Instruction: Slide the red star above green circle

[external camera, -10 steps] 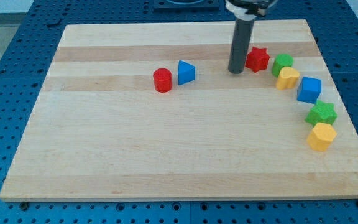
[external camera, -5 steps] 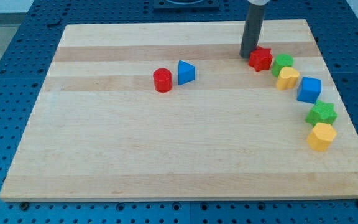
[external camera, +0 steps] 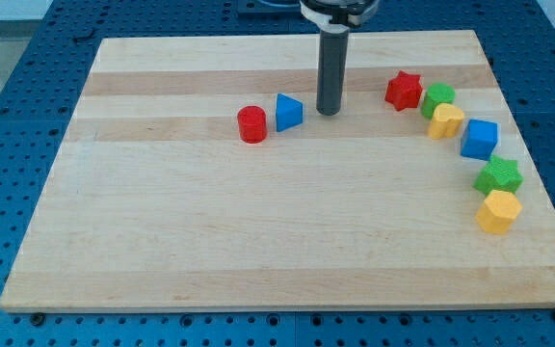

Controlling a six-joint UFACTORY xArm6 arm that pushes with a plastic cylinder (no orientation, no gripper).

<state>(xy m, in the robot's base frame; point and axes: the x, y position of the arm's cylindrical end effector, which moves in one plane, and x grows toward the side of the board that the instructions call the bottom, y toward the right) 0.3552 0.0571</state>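
Note:
The red star (external camera: 404, 91) lies on the wooden board (external camera: 258, 241) near the view's upper right. It sits just left of and slightly above the green circle (external camera: 438, 98), close to it or touching. My tip (external camera: 329, 112) rests on the board well to the left of the red star, just right of the blue triangle (external camera: 289, 113). It touches no block.
A red cylinder (external camera: 251, 124) sits left of the blue triangle. Below the green circle a curved row runs down the right side: a yellow block (external camera: 445, 121), a blue cube (external camera: 479, 140), a green star (external camera: 499, 176) and a yellow hexagon (external camera: 498, 211).
My tip went from the star's left to its upper left, then swung far left to beside the blue triangle. The red star stayed roughly where it was.

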